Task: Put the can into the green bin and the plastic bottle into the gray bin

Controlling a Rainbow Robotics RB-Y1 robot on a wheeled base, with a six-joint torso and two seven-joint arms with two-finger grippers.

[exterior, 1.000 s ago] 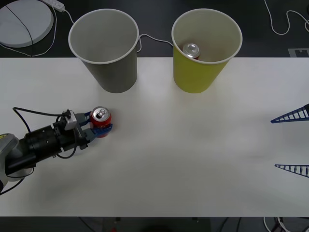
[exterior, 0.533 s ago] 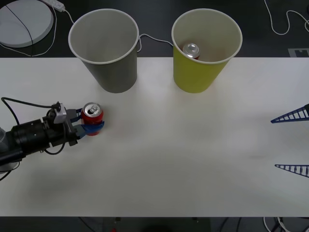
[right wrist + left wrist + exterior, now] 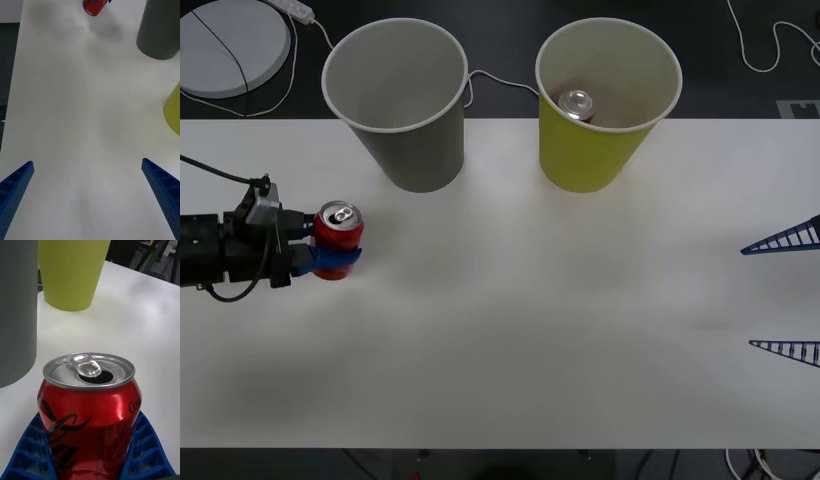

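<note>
My left gripper (image 3: 340, 248) is shut on a small red can (image 3: 337, 238) with a silver top, held upright at the table's left side, left of and nearer than the gray bin (image 3: 415, 150). In the left wrist view, blue fingers (image 3: 30, 453) clasp both sides of the can (image 3: 90, 416). The green bin (image 3: 592, 150) stands at the back, right of the gray one, with a second red can (image 3: 576, 103) inside. At the right edge, my right gripper (image 3: 780, 295) hangs open over bare table. The plastic bottle is out of view.
Both bins stand at the far edge of the white table (image 3: 530, 330). Behind it, on the dark floor, lie a white round disc (image 3: 225, 45) and cables. The right wrist view has the can (image 3: 93, 6), gray bin (image 3: 159, 30) and green bin (image 3: 173, 112) far off.
My left gripper has carried the can leftward and slightly toward the back, away from the spot in front of the gray bin. The right gripper has not moved.
</note>
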